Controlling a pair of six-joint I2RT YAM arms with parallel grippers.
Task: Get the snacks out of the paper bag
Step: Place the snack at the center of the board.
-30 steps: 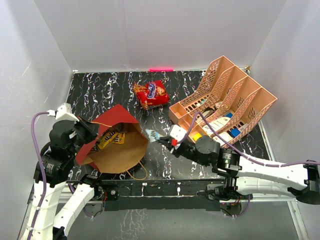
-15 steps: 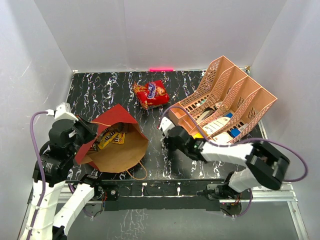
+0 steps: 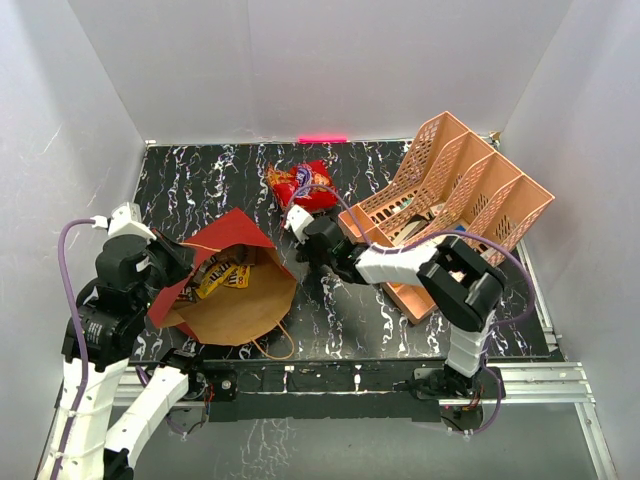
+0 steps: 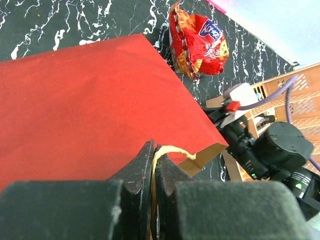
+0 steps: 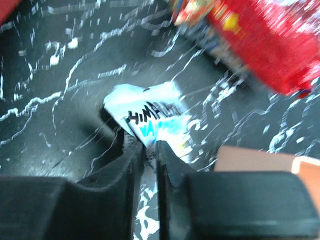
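The paper bag (image 3: 240, 300) lies on its side at the front left, red outside, brown inside, mouth toward the right. Yellow and brown candy packets (image 3: 222, 277) show in its mouth. My left gripper (image 3: 176, 262) is shut on the bag's thin looped handle (image 4: 172, 149); the bag's red side (image 4: 90, 100) fills the left wrist view. My right gripper (image 3: 303, 232) is letting go of a white-and-blue snack packet (image 5: 150, 117), low over the table just in front of the red-orange chip bag (image 3: 303, 183), which lies out of the paper bag (image 5: 265, 45).
The peach lattice organizer (image 3: 470, 190) with cards and small items stands at the back right, its corner close beside my right gripper (image 5: 255, 160). White walls enclose the black marbled table (image 3: 200, 170). My right forearm (image 3: 400, 265) stretches across the middle.
My right arm has moved toward the back, carrying the white-and-blue packet down beside the chip bag. The left gripper and the paper bag have stayed put.
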